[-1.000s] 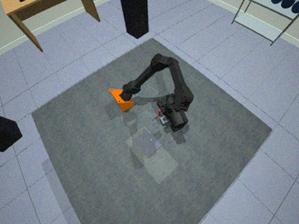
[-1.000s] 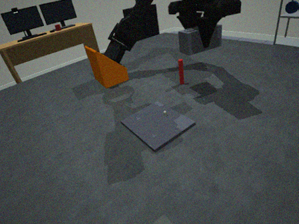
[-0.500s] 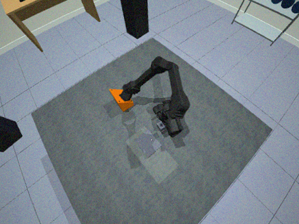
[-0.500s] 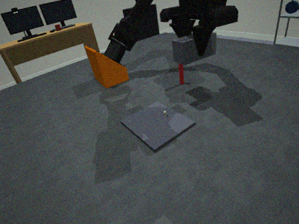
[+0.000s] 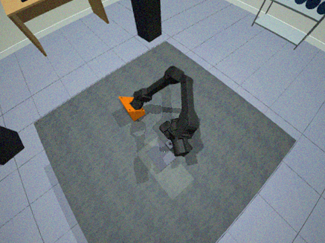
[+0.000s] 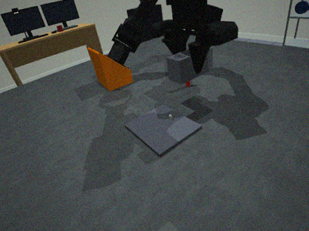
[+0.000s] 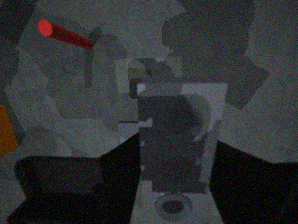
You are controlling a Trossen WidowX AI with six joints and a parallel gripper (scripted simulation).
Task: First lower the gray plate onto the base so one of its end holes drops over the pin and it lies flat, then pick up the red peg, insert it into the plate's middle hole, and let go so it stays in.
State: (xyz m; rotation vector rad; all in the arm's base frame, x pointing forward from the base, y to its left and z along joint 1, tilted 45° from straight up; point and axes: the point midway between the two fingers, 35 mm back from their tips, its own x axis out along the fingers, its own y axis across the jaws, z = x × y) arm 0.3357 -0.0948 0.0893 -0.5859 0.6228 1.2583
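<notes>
My gripper (image 6: 190, 61) (image 7: 168, 134) is shut on the gray plate (image 6: 179, 68) (image 7: 172, 135), a thick block held above the mat, behind and right of the base in the exterior view. One end hole shows at the bottom of the wrist view. The flat, square gray base (image 5: 160, 160) (image 6: 152, 131) lies on the mat, apart from the plate. Its small pale pin (image 6: 170, 116) (image 5: 164, 151) stands up uncovered. The red peg (image 6: 188, 83) (image 7: 70, 37) stands upright on the mat; the held plate hides its upper part in the exterior view.
An orange wedge-shaped block (image 5: 132, 110) (image 6: 113, 73) (image 7: 7, 132) with holes stands left of the plate, touching or close to another black arm part (image 5: 143, 95) (image 6: 126, 37). Dark shadows cross the gray mat (image 5: 100, 166) and part of the base.
</notes>
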